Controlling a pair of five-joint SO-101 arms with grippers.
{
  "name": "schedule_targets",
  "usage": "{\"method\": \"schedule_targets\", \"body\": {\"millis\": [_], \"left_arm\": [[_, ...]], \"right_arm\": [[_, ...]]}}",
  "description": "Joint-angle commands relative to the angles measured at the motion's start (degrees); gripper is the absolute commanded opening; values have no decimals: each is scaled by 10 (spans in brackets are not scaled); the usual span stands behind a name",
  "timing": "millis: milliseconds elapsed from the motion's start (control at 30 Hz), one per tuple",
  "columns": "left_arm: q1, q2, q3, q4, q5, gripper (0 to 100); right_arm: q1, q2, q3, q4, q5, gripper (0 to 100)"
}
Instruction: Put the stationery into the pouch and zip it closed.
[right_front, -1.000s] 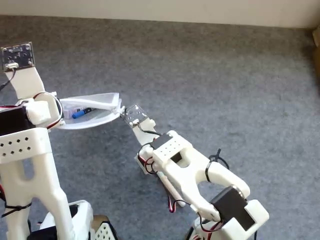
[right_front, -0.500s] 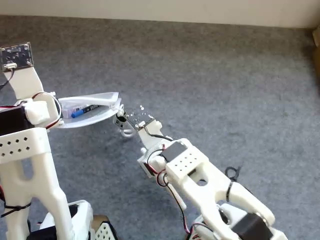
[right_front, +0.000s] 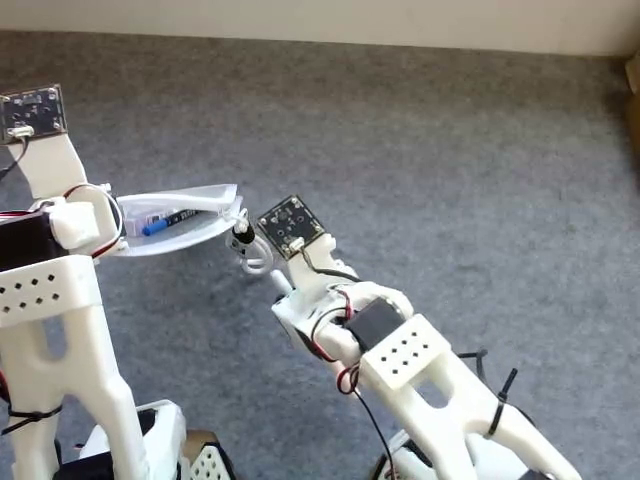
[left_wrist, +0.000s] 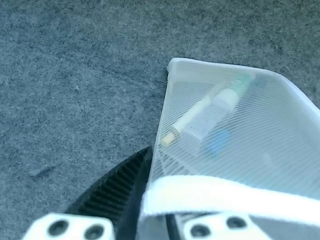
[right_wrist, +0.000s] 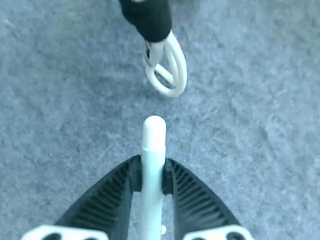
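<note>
Lifted near the end of the pouch (right_front: 185, 222) over the last second and tilted, leaving the camera board on the right arm (right_front: 400, 350) facing upward. Found the right gripper (right_wrist: 151, 167) pinched on a thin white stick (right_wrist: 153, 135), clamped between both black jaws and poking out past their tips. Saw the black zipper pull (right_wrist: 147, 17) with its white ring (right_wrist: 167, 65) just ahead of that stick's tip, apart from it, at the pouch's near end above grey carpet (right_front: 450, 150). Found the pouch itself over at the left, its white-banded edge nipped tight in the left gripper (left_wrist: 152, 180). Made out, through the clear striped wall, a pale pen (left_wrist: 187, 122) and a blue item (left_wrist: 217, 142) lying inside. Could not judge the zip's state.
</note>
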Motion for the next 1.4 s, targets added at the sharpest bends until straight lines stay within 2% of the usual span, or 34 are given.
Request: {"method": "schedule_targets", "body": {"millis": [0,300,533,667,900,1367], "left_arm": [[1,6,0,-11,3,7],[3,6,0,-11,4,7],[3,6,1,-11,4,7],[15,6,8,-12,4,7],[19,6,20,-35,5,7],[21,6,19,-35,5,7]], "right_arm": [[-6,-48,-4,4,-5,4],[-9,-96,-4,0,-5,4],[-70,-133,-14,-7,-5,4],[-96,-146,-22,-88,-1,4],[-98,-150,-27,-207,-1,4],[-99,-150,-27,-539,-3,4]]}}
